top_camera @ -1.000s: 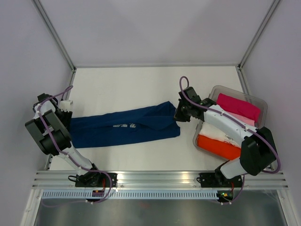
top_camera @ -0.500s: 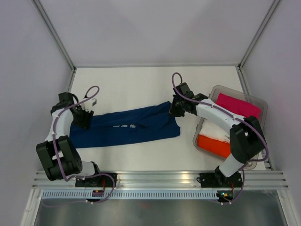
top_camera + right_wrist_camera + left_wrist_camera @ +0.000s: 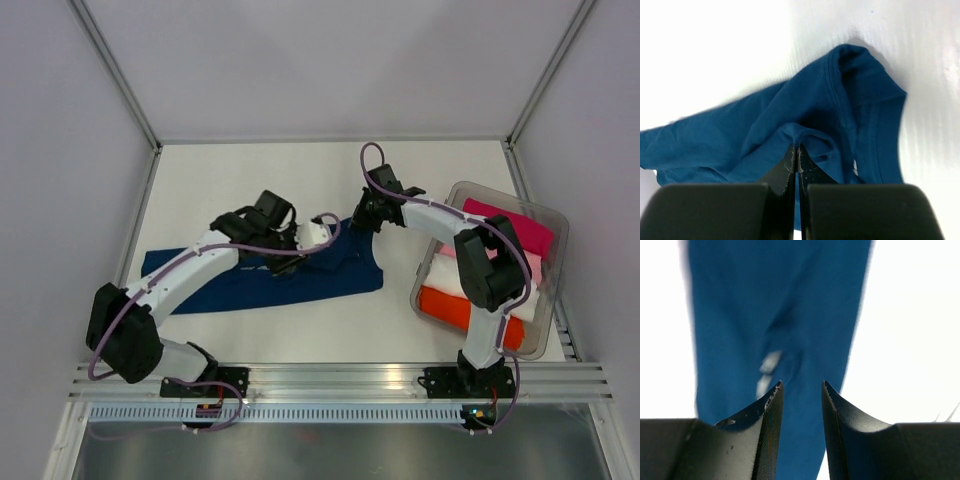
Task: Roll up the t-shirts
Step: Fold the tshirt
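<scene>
On table (image 3: 250, 180): long tee (image 3: 335, 278) at centre; bin (image 3: 541, 345) holding folded tees (image 3: 510, 228) right of it.

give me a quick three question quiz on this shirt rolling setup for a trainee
1. True or false: the left gripper is clamped on the navy tee.
2. What lies in the clear bin? A) folded tees B) a spare gripper C) the navy tee
3. Which gripper is pinching a fold of the navy tee?

Key
1. False. Its jaws stand apart above the cloth, with nothing between them.
2. A
3. The right gripper, shut on the fabric.
</scene>
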### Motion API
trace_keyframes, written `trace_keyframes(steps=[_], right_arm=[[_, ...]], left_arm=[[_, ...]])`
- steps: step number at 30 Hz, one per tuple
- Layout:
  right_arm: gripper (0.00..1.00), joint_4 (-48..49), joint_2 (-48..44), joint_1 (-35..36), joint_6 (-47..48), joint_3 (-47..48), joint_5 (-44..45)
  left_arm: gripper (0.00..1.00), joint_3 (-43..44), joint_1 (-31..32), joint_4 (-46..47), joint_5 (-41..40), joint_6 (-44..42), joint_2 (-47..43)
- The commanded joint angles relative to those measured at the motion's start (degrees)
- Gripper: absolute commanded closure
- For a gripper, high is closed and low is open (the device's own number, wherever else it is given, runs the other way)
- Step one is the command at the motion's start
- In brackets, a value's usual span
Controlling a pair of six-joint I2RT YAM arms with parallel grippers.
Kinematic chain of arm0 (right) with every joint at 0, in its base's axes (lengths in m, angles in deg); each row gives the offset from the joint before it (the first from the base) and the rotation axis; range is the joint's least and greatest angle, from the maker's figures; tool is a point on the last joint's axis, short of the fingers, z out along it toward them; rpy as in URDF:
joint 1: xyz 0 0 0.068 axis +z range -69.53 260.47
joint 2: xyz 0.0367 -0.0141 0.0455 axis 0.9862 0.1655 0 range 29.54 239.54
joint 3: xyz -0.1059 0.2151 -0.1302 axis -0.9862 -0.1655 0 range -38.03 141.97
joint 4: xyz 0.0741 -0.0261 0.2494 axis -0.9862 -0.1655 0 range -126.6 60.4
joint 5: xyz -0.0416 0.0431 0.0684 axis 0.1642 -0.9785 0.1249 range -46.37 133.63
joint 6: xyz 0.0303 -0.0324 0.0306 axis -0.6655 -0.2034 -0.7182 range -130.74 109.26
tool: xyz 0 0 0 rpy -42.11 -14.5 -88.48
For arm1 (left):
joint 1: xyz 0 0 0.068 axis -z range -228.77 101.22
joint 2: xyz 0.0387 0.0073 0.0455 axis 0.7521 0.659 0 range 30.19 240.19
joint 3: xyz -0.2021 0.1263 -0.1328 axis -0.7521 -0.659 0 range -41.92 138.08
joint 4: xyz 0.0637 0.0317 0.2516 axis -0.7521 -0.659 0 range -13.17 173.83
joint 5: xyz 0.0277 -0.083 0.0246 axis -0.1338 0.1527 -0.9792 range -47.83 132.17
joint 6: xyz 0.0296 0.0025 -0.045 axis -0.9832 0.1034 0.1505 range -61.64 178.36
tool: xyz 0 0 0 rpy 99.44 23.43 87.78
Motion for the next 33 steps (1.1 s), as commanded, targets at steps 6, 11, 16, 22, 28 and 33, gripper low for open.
trace_keyframes(steps=[6,11,16,22,28,33], right_arm=[[1.0,7.5,1.8,-0.8,-7.1,0.5,-2.1],[1.0,8.3,2.8,-1.5,-7.8,0.6,-2.8],[1.0,8.8,3.1,-1.5,-7.9,0.5,-3.2],[1.0,9.8,2.5,-1.5,-7.9,-0.8,-3.5],[1.0,9.8,1.8,-1.5,-6.7,-1.6,-3.3],[1.0,9.9,1.5,-1.5,-6.4,-1.8,-3.2]], left_arm=[[0.55,1.0,14.1,10.9,-5.5,1.3,8.8],[0.57,4.8,17.1,16.1,-7.3,1.9,16.0],[0.62,4.6,17.1,21.3,-8.8,1.6,20.6],[0.67,5.0,17.1,24.0,-10.5,1.2,24.3],[0.72,5.6,17.2,26.2,-12.5,2.2,26.2],[0.72,5.2,17.2,28.1,-14.9,1.8,26.3]])
